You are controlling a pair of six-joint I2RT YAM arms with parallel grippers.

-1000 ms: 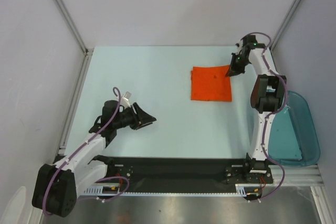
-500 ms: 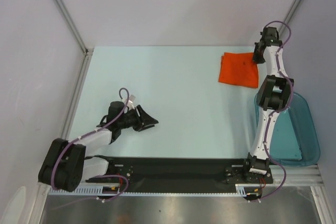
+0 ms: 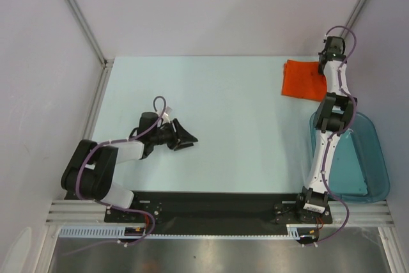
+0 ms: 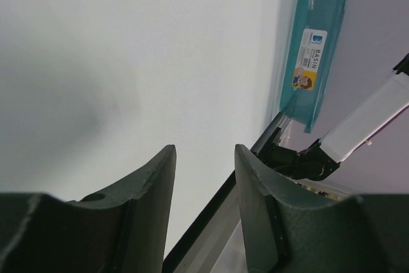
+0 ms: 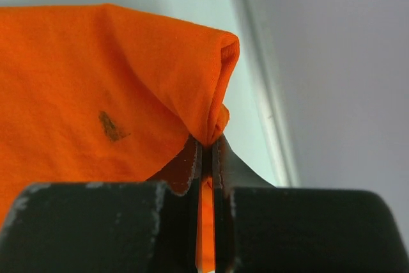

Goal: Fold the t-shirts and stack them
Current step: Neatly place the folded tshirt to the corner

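A folded orange t-shirt (image 3: 301, 80) lies at the far right corner of the table, filling the left of the right wrist view as orange fabric (image 5: 96, 87) with a dark speck. My right gripper (image 3: 321, 67) (image 5: 206, 146) is shut on a bunched corner of the shirt, close to the right wall. Down at the left, low over the table, my left gripper (image 3: 190, 137) (image 4: 204, 158) stands open with nothing between its fingers, far from the shirt.
A translucent teal bin (image 3: 358, 158) (image 4: 316, 43) sits at the table's right edge, near the right arm's base. White walls and metal rails (image 3: 96, 94) close in the left, back and right sides. The black base rail (image 3: 211, 206) runs along the near edge.
The right gripper has dragged the folded shirt from the table's middle right to the far right corner. The left arm has lowered a little, its gripper shifting slightly to the right.
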